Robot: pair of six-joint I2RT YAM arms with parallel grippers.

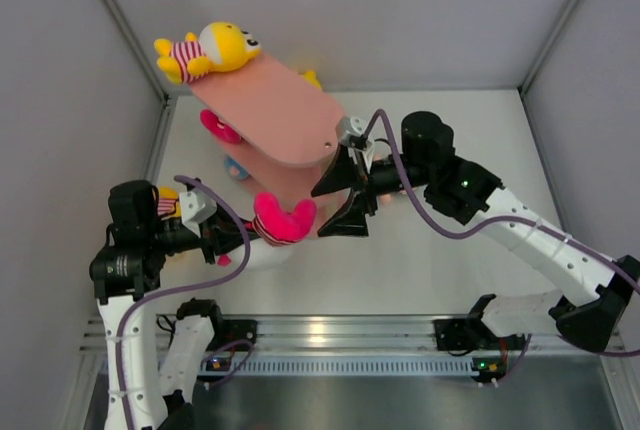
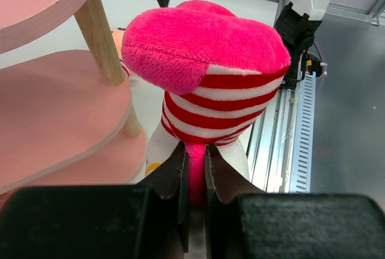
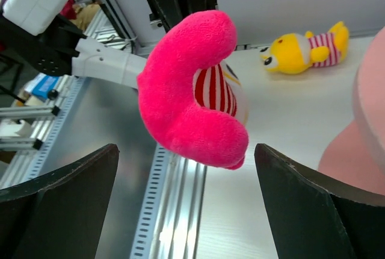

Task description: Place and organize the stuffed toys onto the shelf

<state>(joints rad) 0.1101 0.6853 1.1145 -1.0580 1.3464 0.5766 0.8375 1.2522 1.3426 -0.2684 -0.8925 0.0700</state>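
Magenta plush fills the middle of the overhead view: a pink toy in a red-and-white striped shirt, just off the near end of the shelf, which stands at its 12 o'clock. My left gripper reaches it from 8 o'clock.

In the left wrist view, my left gripper is clamped on a narrow magenta part at the bottom of the pink toy, with both black fingers pressed against it. The pink boards of the shelf sit at 9 o'clock, joined by a pale wooden post.

My right gripper is at the toy's 3 o'clock with its fingers spread wide. In the right wrist view, the right gripper holds nothing. The pink toy hangs ahead of it at 12 o'clock, clear of both fingers.

A yellow toy in a striped shirt lies on the shelf's top board, at its 11 o'clock end. A second yellow toy lies on the white table, at 2 o'clock in the right wrist view.
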